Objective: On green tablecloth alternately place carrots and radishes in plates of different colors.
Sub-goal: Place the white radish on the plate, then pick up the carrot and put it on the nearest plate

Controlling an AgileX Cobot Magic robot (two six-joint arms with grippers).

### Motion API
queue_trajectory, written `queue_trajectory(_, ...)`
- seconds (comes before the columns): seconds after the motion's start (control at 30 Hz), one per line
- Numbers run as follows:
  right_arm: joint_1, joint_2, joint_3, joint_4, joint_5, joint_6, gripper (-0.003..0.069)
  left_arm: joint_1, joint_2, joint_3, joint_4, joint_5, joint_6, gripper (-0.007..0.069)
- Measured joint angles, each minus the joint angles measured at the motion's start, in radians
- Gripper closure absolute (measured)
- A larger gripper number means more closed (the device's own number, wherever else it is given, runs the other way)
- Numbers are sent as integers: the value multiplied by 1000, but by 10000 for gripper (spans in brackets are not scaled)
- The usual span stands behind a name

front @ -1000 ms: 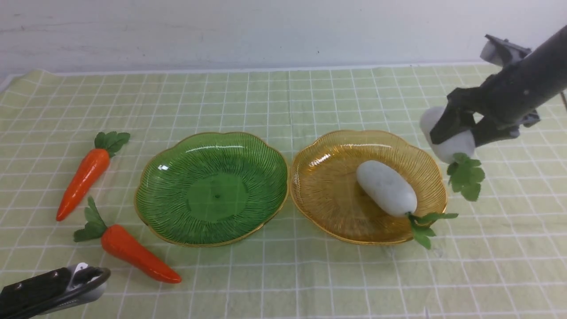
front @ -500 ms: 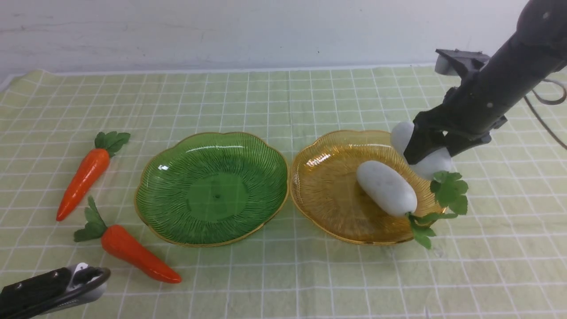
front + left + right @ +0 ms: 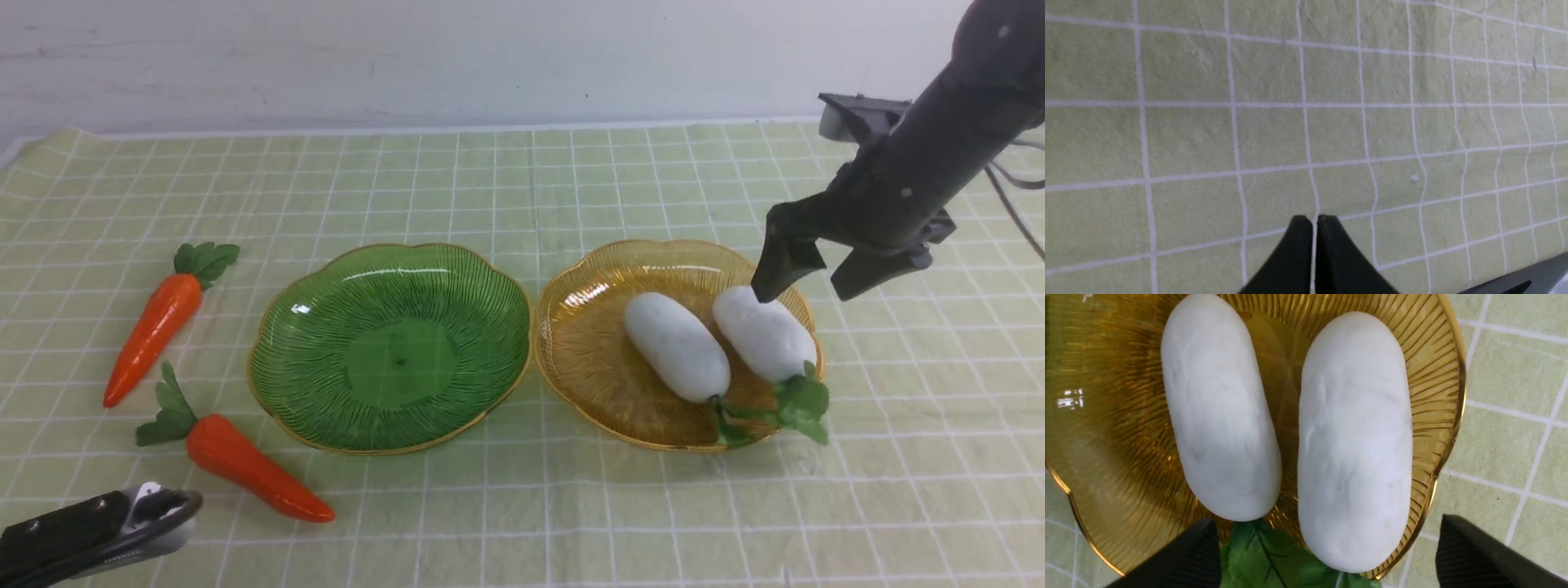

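We find both radishes lying side by side in the amber plate (image 3: 596, 343), right of centre in the front view. The left radish (image 3: 676, 346) is near the plate's middle and the right radish (image 3: 765, 333) is along its right rim. Their leaf sprigs spill over the near edge. The right gripper (image 3: 807, 287) hangs just above the far end of the right radish with its fingers spread wide and holding nothing. One fingertip sits right at that end, but we cannot tell whether it touches.

The green plate (image 3: 392, 351) sits just left of the amber one, their rims almost meeting. At the left of the frame the two carrots lie on the green tablecloth (image 3: 522, 180): the upper carrot (image 3: 155, 327) points down-left and the lower carrot (image 3: 257, 469) points down-right. In the lower left corner we see the left gripper (image 3: 184, 506), low over bare cloth with its fingers pressed together on nothing.
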Motion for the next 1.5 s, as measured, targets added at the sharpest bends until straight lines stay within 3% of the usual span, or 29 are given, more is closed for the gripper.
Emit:
queue_trajectory(0.27, 0, -161, 6, -1, 3, 67, 132, 0, 0, -146, 142, 30, -82, 545)
queue_trajectory(0.33, 0, -271, 39, -1, 6, 75, 194, 0, 3, -226, 275, 47, -188, 470)
queue_trajectory(0.53, 0, -475, 168, 1, 15, 60, 283, 0, 51, -282, 464, 52, -418, 343)
queue_trajectory(0.7, 0, -669, 369, 38, 21, 17, 356, 0, 197, -282, 550, 12, -580, 276)
queue_trajectory(0.87, 0, -777, 508, 69, 24, -33, 401, 0, 354, -282, 558, -75, -673, 271)
queue_trajectory(1.0, 0, -846, 615, 83, 25, -58, 423, 0, 502, -282, 559, -230, -742, 271)
queue_trajectory(1.23, 0, -851, 671, 84, 23, -86, 424, 0, 667, -287, 559, -435, -765, 271)
queue_trajectory(1.5, 0, -851, 671, 87, 22, -95, 424, 0, 788, -289, 558, -567, -766, 271)
